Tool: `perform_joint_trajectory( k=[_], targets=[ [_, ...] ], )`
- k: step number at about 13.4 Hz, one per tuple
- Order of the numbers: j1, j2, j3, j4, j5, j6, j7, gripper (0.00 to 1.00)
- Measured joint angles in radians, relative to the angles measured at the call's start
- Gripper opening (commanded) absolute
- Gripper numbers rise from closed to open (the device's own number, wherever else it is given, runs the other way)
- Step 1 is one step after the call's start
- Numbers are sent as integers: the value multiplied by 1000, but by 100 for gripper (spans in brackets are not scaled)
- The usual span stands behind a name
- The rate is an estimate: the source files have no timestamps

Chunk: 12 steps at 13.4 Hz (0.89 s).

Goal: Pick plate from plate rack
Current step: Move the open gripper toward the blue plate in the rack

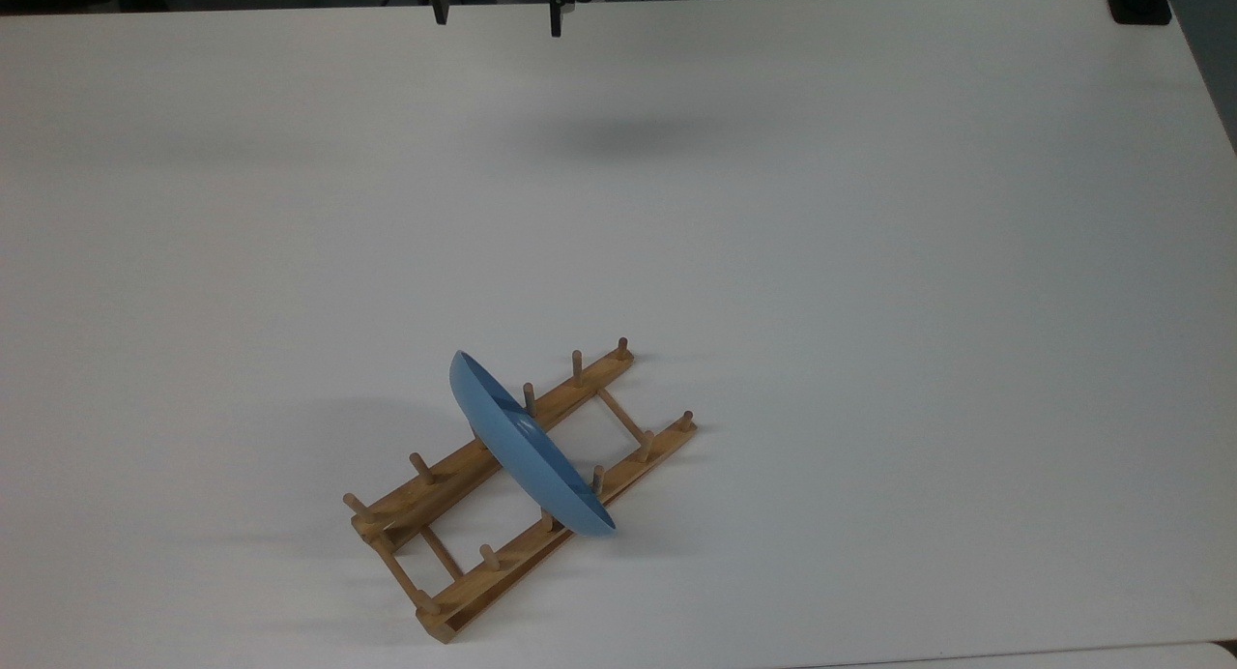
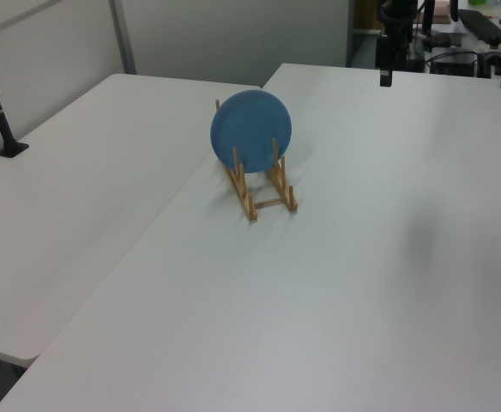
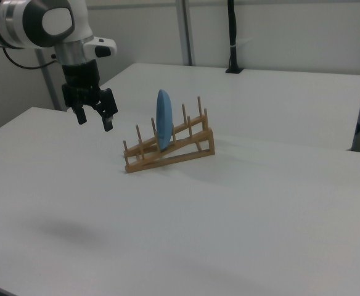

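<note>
The plate (image 1: 527,447) stands on edge in the plate rack (image 1: 454,514), slotted between pegs near the rack's middle and crossing both rails, its lower rim resting on them and its upper rim rising clear above the peg tips; in the right view it leans slightly from upright. The rack lies on the white table (image 1: 870,263), set diagonally in the top view. The gripper (image 3: 94,119) hangs above the table well apart from the rack, toward the right view's left of it, pointing downward with its two fingers (image 3: 108,121) spread wide and holding nothing. No approach to the plate appears to have been made yet. By its look the plate is a light, rigid dish with a smooth, probably slippery surface; if ceramic it would chip on a knock, though the material cannot be told. The thin raised rim at the top of the plate, the part highest above the rack, seems the natural place to take hold, one finger on each face, since the pegs crowd the lower half. A straight upward lift would likely free it from the pegs without dragging the rack, which looks light enough to shift.
</note>
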Motion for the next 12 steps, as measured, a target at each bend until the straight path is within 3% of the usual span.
perform_joint_trajectory(
  k=[9,12],
  targets=[
    [0,0,0,0,0,0,0,100],
    [-1,14,-7,11,0,120,0,100]
  ],
)
